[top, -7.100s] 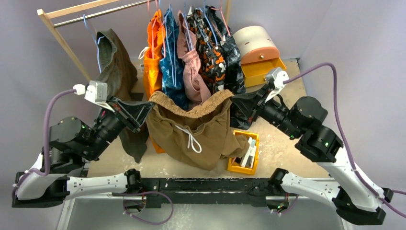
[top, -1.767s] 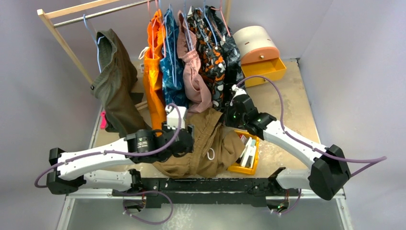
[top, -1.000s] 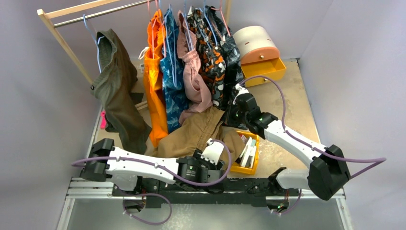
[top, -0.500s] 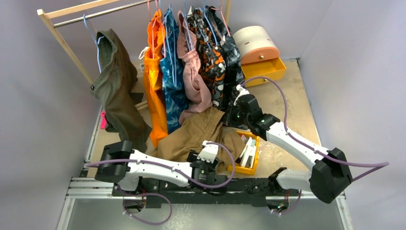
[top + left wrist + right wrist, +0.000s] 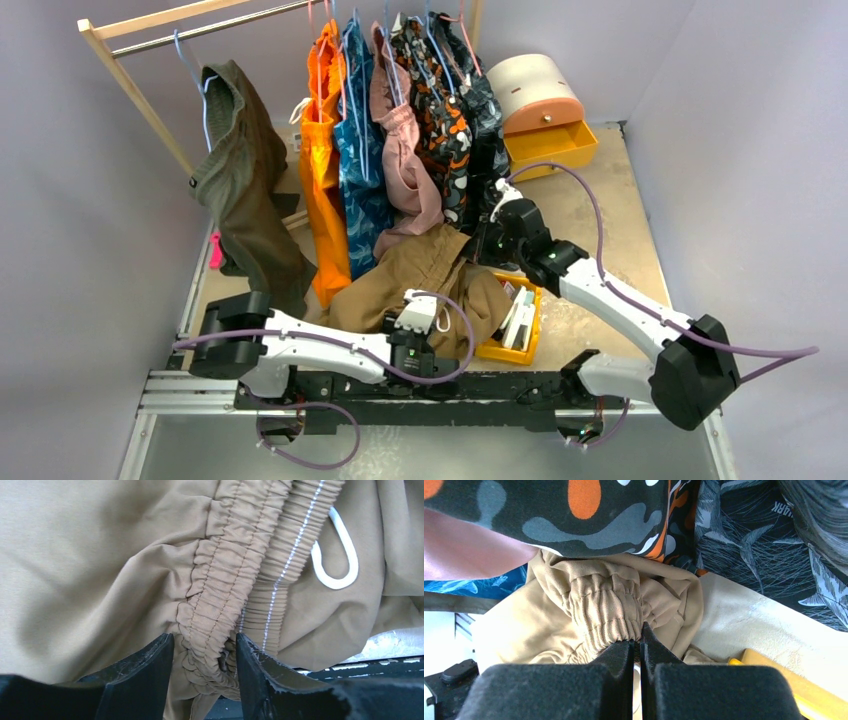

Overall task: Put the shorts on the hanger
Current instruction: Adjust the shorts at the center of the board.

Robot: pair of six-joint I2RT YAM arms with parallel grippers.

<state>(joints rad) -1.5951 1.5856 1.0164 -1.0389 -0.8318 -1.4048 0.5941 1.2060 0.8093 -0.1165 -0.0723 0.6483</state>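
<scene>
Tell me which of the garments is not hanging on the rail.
The tan-brown shorts: they sit crumpled on the table, while the other garments all hang from the rail.

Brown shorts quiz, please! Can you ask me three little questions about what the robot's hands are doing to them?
1. True or false: the right gripper is shut on the waistband of the shorts.
2. What sits between the left gripper and its open jaws? A: a sock. B: the gathered waistband. C: a spoon.
3. Fill in: the cord loop on the shorts is ____.

Key: 1 true; 2 B; 3 white.
</scene>
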